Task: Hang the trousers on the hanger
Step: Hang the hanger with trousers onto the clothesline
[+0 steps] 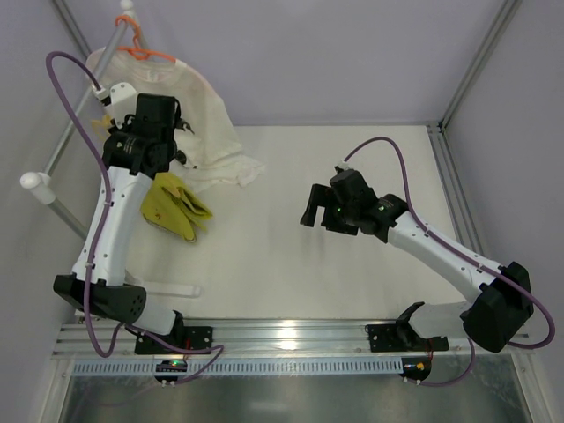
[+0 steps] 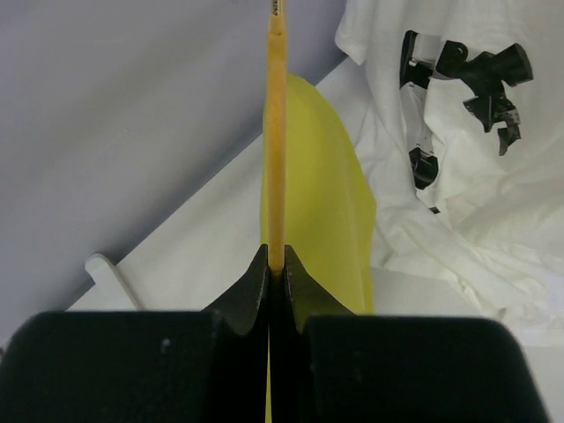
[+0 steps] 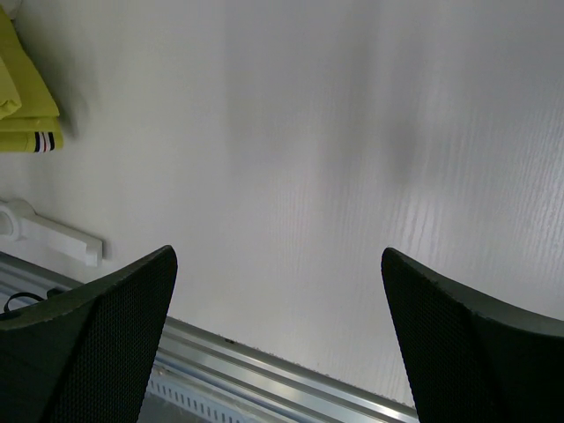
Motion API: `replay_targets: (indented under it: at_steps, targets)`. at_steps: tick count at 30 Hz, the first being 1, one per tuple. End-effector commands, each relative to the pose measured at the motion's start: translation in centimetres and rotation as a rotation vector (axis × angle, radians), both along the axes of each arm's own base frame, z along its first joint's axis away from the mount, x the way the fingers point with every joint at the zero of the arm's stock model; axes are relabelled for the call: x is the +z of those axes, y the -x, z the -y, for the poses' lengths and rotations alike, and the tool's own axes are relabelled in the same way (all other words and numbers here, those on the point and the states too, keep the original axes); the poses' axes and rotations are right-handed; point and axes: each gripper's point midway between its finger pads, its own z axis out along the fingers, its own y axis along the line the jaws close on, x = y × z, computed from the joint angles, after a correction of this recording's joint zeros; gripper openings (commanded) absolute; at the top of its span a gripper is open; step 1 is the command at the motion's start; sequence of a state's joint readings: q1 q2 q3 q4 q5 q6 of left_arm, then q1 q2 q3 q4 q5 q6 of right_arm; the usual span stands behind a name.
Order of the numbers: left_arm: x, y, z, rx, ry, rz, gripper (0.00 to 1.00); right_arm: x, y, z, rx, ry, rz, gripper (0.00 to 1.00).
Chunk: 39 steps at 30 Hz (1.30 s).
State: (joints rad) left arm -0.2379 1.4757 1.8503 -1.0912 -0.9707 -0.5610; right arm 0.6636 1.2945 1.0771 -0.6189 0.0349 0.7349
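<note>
A thin yellow plastic clothes hanger (image 2: 276, 132) was seen edge-on in the left wrist view, clamped between the closed fingers of the left gripper (image 2: 276, 264). The left arm was raised toward the far left corner of the white table (image 1: 291, 264). The long yellow-green cloth trousers (image 1: 176, 207) were seen from above as a folded bundle low beside the left arm. A white and dark striped band was shown at their edge in the right wrist view. Yellow-green cloth was also seen just behind the held hanger, but whether cloth and hanger touched could not be told. A white T-shirt with black print (image 2: 458, 132) was hung on an orange hanger (image 1: 145, 53) at the far left, beside the trousers. The right gripper (image 3: 278, 256) was held over bare table, well apart from the trousers, with its fingers spread wide and nothing between them. A flat white plastic piece (image 3: 53, 233) was laid near the front rail.
</note>
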Motion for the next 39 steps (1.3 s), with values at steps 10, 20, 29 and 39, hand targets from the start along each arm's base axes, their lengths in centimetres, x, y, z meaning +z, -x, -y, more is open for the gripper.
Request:
replay_targets:
  at_steps: [10,20,29,39]
  targets:
    - [3.2,-1.8,5.8,-0.374,0.195,0.180,1.00,1.2,-0.8,-1.0,0.019,-0.049,0.047,1.00]
    - [5.4,0.8,19.0,-0.910,0.342,0.200,1.00,3.1,0.4,0.0,0.032,-0.057,0.089,1.00]
    - [-1.0,4.5,30.7,-1.274,0.677,0.138,1.00,8.0,2.7,7.5,-0.145,0.013,0.280,1.00]
    - [-7.6,10.3,32.0,-1.390,0.846,0.135,1.00,10.8,6.1,11.9,-0.197,-0.023,0.430,1.00]
